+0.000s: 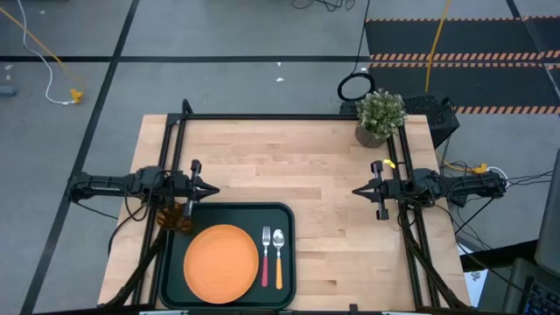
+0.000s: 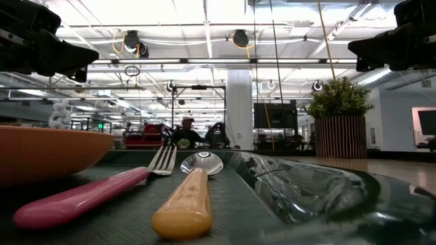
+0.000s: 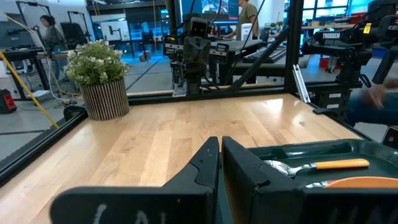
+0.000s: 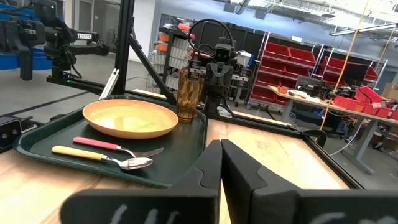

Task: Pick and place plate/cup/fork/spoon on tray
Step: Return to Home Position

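The dark green tray (image 1: 284, 219) lies on the table's near left part. On it rest the orange plate (image 1: 220, 262), the red-handled fork (image 1: 265, 256) and, right of the fork, the orange-handled spoon (image 1: 279, 258). The amber cup (image 1: 179, 217) stands upright in the tray's far left corner. My left gripper (image 1: 213, 190) hovers level by the table's left edge, shut and empty, just beyond the cup. My right gripper (image 1: 357, 190) hovers level by the right edge, also shut and empty. In the right wrist view, the plate (image 4: 130, 118), cup (image 4: 189, 93), fork (image 4: 106, 145) and spoon (image 4: 99, 157) show on the tray (image 4: 37, 134).
A potted green plant (image 1: 380, 116) in a striped pot stands at the table's far right corner. Bare wood (image 1: 297, 166) stretches between the two grippers and right of the tray. A black frame runs along the table's edges. People show in the room behind.
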